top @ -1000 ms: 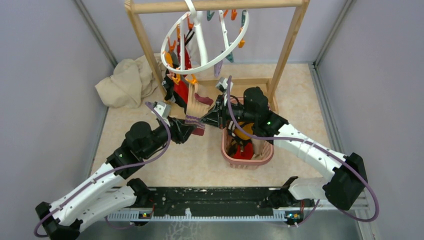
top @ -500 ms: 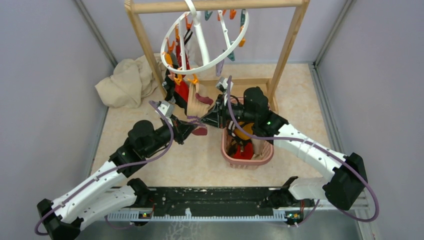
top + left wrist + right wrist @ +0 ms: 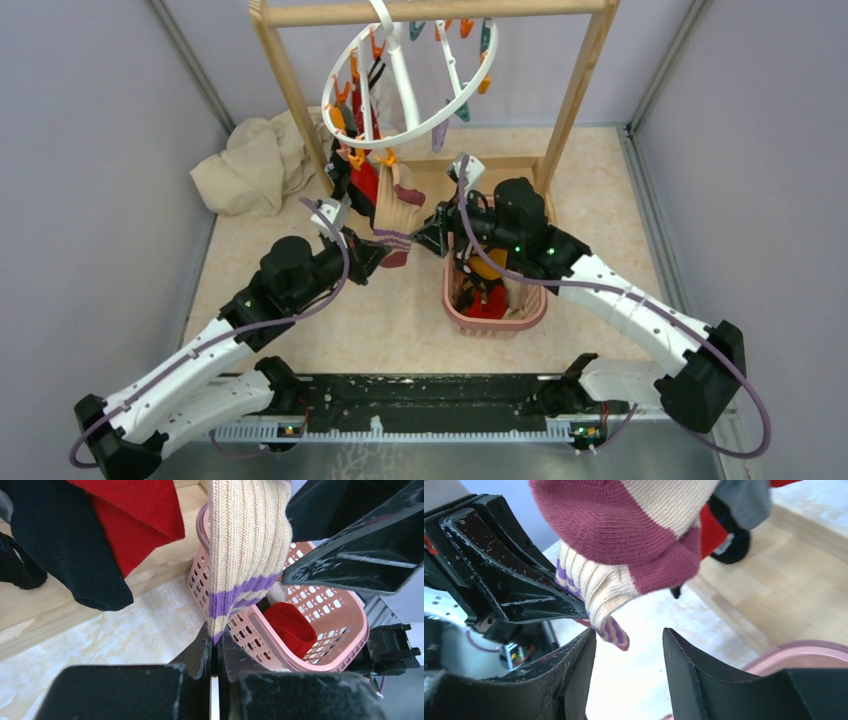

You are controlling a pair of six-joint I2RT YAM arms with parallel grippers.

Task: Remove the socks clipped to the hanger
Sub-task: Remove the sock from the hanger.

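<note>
At upper centre of the overhead view, the hanger (image 3: 402, 85) carries a cream sock (image 3: 397, 212), seemingly clipped on. The left gripper (image 3: 215, 645) is clamped on its purple-striped cuff, while the right gripper (image 3: 629, 655) stands open just beside. The next move likely calls for a downward tug off the orange clip (image 3: 385, 158).

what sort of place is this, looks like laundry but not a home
Probably a robot test cell staged for laundry: plain grey walls, a wooden rack holding the hanger, a pink basket.
</note>
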